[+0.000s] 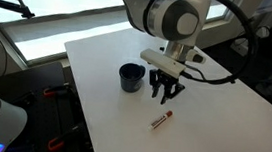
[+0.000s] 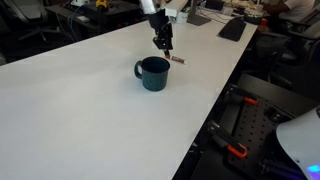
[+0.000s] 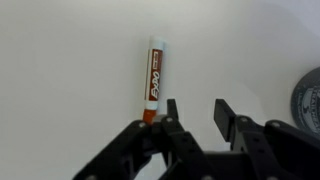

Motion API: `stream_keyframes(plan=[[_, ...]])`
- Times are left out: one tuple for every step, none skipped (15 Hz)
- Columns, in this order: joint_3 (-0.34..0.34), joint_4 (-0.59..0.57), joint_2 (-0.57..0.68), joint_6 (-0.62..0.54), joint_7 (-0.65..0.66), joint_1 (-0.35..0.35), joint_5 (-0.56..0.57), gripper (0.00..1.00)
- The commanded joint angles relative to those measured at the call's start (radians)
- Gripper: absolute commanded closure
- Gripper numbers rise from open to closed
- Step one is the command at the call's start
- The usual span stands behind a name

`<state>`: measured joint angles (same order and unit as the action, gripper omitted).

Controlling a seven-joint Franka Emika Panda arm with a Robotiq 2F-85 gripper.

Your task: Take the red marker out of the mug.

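The red marker (image 1: 162,120) lies flat on the white table (image 1: 211,133), outside the mug. In the wrist view the red marker (image 3: 153,80) has a dark red label and lies just beyond my left finger. The dark mug (image 1: 131,78) stands upright beside it and shows in the other exterior view (image 2: 153,73) with its rim at the wrist view's right edge (image 3: 309,100). My gripper (image 1: 165,93) hovers above the table between mug and marker, open and empty. It also shows in an exterior view (image 2: 164,44) and in the wrist view (image 3: 194,113).
The table edge (image 2: 215,110) drops to a floor with robot base parts and red-handled tools (image 2: 236,152). A keyboard (image 2: 233,28) and clutter lie at the far end. A window ledge (image 1: 51,23) runs behind the table.
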<state>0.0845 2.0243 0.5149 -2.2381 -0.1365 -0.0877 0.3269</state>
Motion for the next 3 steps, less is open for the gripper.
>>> stream_keyframes(plan=[[0.005, -0.003, 0.001, 0.002, -0.003, 0.005, -0.004, 0.56], [0.005, -0.003, 0.001, 0.002, -0.003, 0.005, -0.004, 0.56], [0.005, -0.003, 0.001, 0.002, -0.003, 0.005, -0.004, 0.56]])
